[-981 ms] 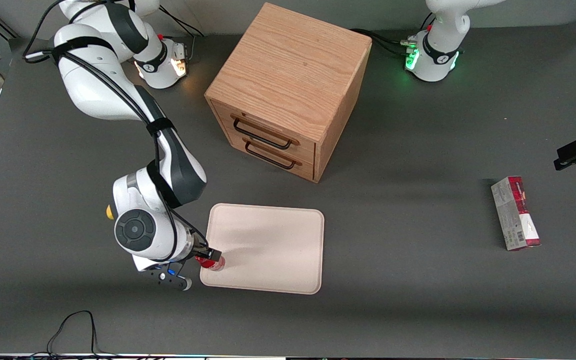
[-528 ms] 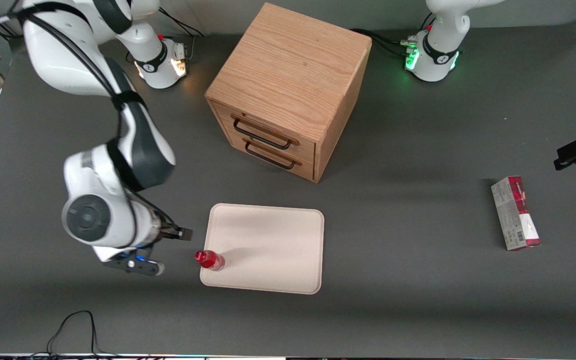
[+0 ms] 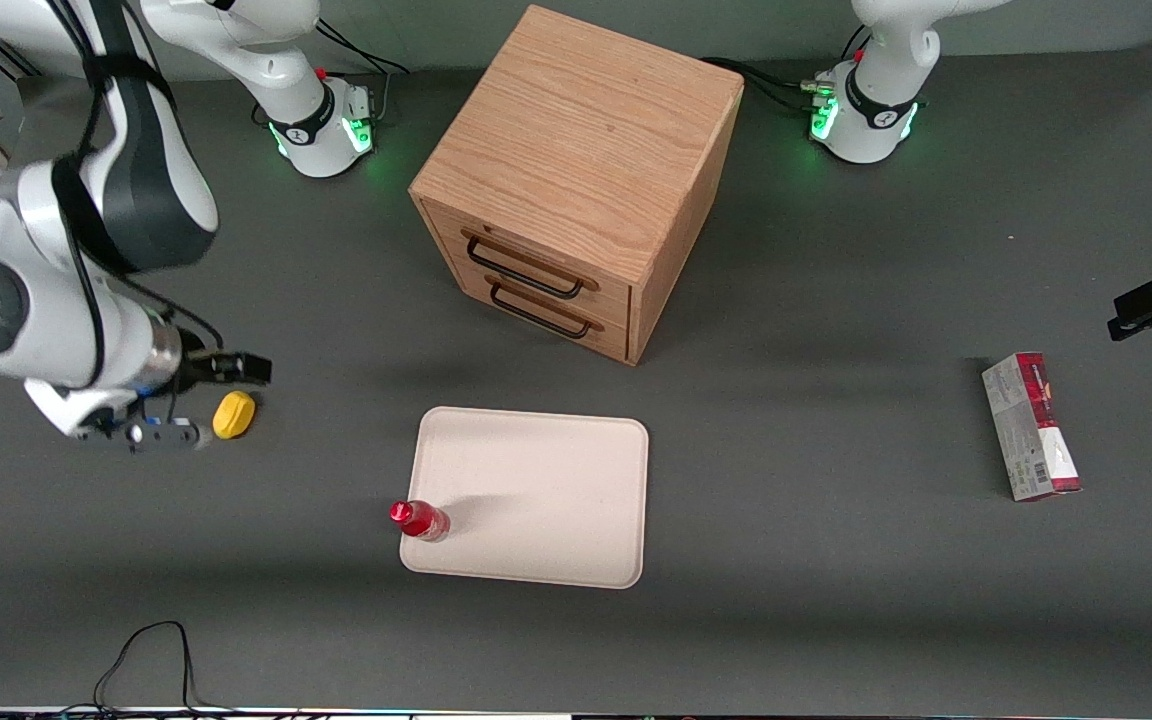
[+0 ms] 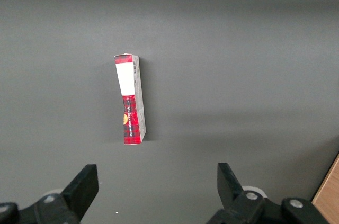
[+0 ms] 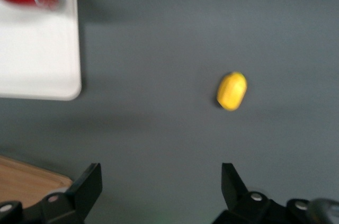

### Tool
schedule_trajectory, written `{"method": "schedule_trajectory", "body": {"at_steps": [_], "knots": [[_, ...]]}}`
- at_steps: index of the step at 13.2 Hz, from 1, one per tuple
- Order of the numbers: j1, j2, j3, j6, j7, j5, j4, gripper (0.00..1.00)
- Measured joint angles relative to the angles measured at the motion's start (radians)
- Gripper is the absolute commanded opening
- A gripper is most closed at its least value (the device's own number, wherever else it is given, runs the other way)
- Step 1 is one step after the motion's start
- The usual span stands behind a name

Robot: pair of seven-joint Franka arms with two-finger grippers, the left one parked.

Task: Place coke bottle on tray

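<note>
Coke bottle (image 3: 422, 520) upright on the tray (image 3: 546, 480), at the lower left corner in the front view; gripper (image 5: 161, 181) empty, fingers spread, well apart from the tray, hanging above bare table near a small yellow object (image 3: 233, 414).

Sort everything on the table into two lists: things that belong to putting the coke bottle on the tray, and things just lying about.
Belongs to the job:
coke bottle, standing on the tray's corner
tray
gripper, open, above the yellow lemon

Just lying about:
yellow lemon
wooden drawer cabinet
red-and-grey carton
</note>
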Motion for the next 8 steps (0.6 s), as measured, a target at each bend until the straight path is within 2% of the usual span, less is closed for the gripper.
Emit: {"method": "schedule_trajectory", "body": {"at_steps": [2, 4, 8], "knots": [[-0.002, -0.136, -0.060, -0.005, -0.100, 0.020, -0.122, 1.00], [-0.007, -0.203, -0.098, -0.019, -0.142, 0.044, -0.152, 1.00], [0.004, -0.201, -0.098, -0.036, -0.145, 0.052, -0.102, 1.00]]}}
